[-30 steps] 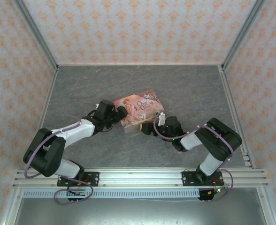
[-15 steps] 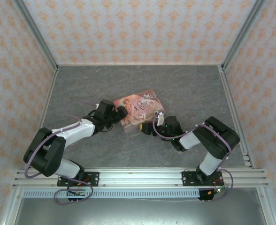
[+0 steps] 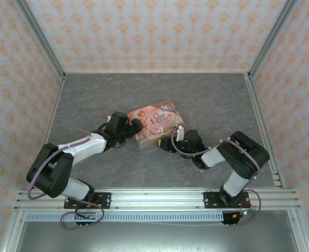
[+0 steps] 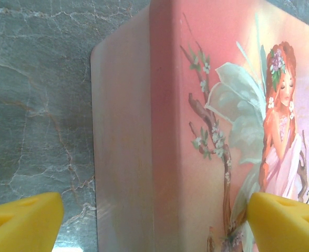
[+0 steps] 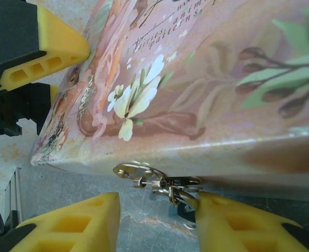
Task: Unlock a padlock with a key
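On the left of the grey surface (image 3: 91, 100), the left arm reaches in to the left corner of the pink tin (image 3: 157, 122). In the left wrist view the left fingers (image 4: 23, 223) are spread wide: one tip over the bare surface beside the tin's side wall, the other over the illustrated lid, the corner between them. They are open and not clamping anything visible. The tin lies flat mid-surface, lid up. On its near edge the right wrist view shows a small silver clasp (image 5: 157, 181) with rings hanging off the front wall. A dark teal bit just below it is likely the padlock (image 5: 181, 211), mostly hidden, against the tin's front wall low by the surface. The right fingers (image 5: 65, 226) straddle this hardware with a gap between them, one tip just beside the rings. Cannot tell whether they pinch anything. No key can be made out, though it could be among the metal bits. Judgement: early stage. The tin is braced and the lock approached. Not yet done: key seated, turn, shackle open.
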Tool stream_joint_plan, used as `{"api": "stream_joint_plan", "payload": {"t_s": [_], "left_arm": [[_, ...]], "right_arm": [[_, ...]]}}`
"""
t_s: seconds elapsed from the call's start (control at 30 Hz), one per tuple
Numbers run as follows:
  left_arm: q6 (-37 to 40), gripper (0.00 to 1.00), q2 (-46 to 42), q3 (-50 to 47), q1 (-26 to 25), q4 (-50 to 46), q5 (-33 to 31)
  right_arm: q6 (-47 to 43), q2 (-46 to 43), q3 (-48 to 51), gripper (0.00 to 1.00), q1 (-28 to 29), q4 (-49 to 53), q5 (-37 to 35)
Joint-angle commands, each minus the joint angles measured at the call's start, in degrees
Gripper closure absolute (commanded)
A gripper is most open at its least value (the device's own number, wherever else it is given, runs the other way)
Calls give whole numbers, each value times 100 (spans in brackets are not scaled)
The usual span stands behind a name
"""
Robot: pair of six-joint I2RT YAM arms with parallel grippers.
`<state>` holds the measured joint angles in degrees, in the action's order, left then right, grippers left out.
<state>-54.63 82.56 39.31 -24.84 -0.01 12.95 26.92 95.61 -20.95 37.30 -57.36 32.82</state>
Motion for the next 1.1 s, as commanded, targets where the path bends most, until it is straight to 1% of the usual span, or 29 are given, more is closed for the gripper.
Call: {"api": "stream_joint_plan", "payload": {"t_s": [0.0, 0.5, 0.7, 0.9, 1.07], "left_arm": [[80, 10, 314, -207, -146, -1080, -117], [92, 10, 322, -196, -148, -1124, -135], [89, 10, 289, -181, -148, -1157, -154], [97, 10, 244, -210, -151, -1218, -199], [100, 10, 212, -247, -151, -1232, -236]], "right_arm": [[-119, -211, 20, 60, 32, -263, 137], [-207, -332, 36, 78, 32, -51, 64], [-163, -335, 12, 92, 32, 2, -14], [13, -417, 47, 98, 32, 43, -303], [308, -523, 61, 99, 23, 33, -576]]}}
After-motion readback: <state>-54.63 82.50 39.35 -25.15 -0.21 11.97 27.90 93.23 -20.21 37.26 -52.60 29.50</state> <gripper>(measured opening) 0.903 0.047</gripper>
